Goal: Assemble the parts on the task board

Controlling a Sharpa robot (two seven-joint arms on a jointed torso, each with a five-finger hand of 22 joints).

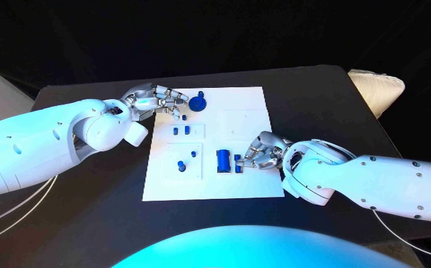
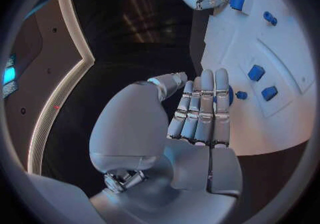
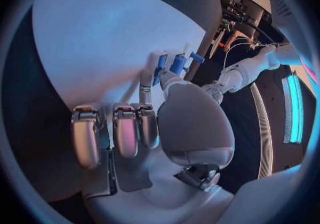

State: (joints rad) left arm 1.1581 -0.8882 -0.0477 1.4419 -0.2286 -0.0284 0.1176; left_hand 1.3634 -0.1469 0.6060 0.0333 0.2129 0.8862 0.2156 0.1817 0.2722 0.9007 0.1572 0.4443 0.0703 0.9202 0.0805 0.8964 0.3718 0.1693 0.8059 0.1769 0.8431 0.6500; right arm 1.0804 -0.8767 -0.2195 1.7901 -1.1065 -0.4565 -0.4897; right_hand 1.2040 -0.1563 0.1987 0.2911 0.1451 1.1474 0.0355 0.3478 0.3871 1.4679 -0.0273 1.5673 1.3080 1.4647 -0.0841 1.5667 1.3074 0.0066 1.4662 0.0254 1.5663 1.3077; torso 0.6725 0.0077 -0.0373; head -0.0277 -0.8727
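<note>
Board: the white rectangular task board [image 1: 251,103] is lying in the middle of the black table [image 1: 81,218], with small blue plastic parts on it.

Part in play: a small blue block part [image 1: 238,162] is sitting near the board's lower right, just beside a larger upright blue rectangular block [image 1: 223,160] that is standing to its left with its long axis running toward and away from the robot.

Nearer hand: the silver right hand [image 1: 258,153] is reaching in from the board's right edge and is right at this pair; the left hand is well apart from them.

Right fingers: they are curling in around the small blue block part, and the thumb and a finger appear to be pinching it [image 3: 175,65]; the other fingers [image 3: 125,130] are folding back toward the palm.

Left hand: the silver left hand [image 1: 154,101] is hovering at the board's upper left corner, near a round blue knob-shaped part [image 1: 198,101].

Left fingers: they are lying straight and close together [image 2: 203,108], holding nothing; whether the tips are touching the board I cannot tell.

Other parts: two small blue pegs [image 1: 181,130] are standing in a recess between the hands.

Coming move, as a judgement: seating the pinched part beside the larger block is likely calling for a short push leftward.
</note>
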